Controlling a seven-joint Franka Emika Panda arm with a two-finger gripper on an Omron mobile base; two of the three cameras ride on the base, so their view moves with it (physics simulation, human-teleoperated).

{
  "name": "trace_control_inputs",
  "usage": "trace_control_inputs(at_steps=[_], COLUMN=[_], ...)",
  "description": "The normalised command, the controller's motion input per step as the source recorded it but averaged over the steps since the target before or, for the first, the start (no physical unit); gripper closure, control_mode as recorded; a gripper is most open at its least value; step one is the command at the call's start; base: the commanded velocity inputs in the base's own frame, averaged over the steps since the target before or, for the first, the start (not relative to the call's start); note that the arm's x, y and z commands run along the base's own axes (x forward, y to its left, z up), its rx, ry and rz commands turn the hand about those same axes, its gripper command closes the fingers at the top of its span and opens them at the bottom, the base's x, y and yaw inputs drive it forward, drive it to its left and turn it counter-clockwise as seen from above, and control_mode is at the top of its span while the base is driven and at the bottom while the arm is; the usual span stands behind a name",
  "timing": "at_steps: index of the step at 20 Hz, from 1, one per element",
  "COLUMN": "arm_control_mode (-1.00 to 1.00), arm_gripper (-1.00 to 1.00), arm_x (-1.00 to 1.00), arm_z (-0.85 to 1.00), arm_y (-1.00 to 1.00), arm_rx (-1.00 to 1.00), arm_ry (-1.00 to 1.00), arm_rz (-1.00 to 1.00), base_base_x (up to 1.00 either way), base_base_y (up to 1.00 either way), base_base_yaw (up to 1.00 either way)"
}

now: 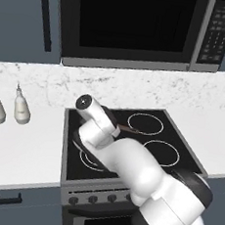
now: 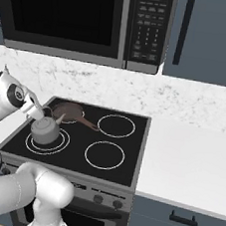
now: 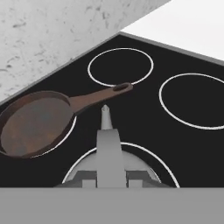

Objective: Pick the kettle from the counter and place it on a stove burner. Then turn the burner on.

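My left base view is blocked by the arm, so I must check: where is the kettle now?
Observer: In the right base view the kettle is over the front-left double-ring stove burner, inside its rings.
Operator: Is the end effector holding it?
Observer: Yes, the end effector is shut on its wire handle.
Operator: What lies behind it?
Observer: A brown frying pan on the rear-left ring, its handle pointing toward the rear-right ring.
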Motion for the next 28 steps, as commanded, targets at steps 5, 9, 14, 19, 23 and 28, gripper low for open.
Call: trace_control_inputs(at_steps=[5, 9, 14, 19, 23, 28], arm_control_mode=[-1.0, -1.0, -1.0, -1.0, -1.0, -1.0], arm_gripper=[1.0, 1.0, 1.0, 1.0, -1.0, -1.0], arm_x=[0.03, 0.01, 0.0, 0.0, 0.0, 0.0], arm_z=[-0.06, -0.16, -0.15, -0.02, 0.0, 0.0], arm_y=[-0.05, -0.01, 0.0, 0.0, 0.0, 0.0], arm_rx=[0.0, 0.0, 0.0, 0.0, 0.0, 0.0], arm_ry=[0.01, 0.0, 0.0, 0.0, 0.0, 0.0], arm_rz=[0.0, 0.0, 0.0, 0.0, 0.0, 0.0], base_base_x=[0.0, 0.0, 0.0, 0.0, 0.0, 0.0], base_base_y=[0.0, 0.0, 0.0, 0.0, 0.0, 0.0], base_base_yaw=[0.0, 0.0, 0.0, 0.0, 0.0, 0.0])
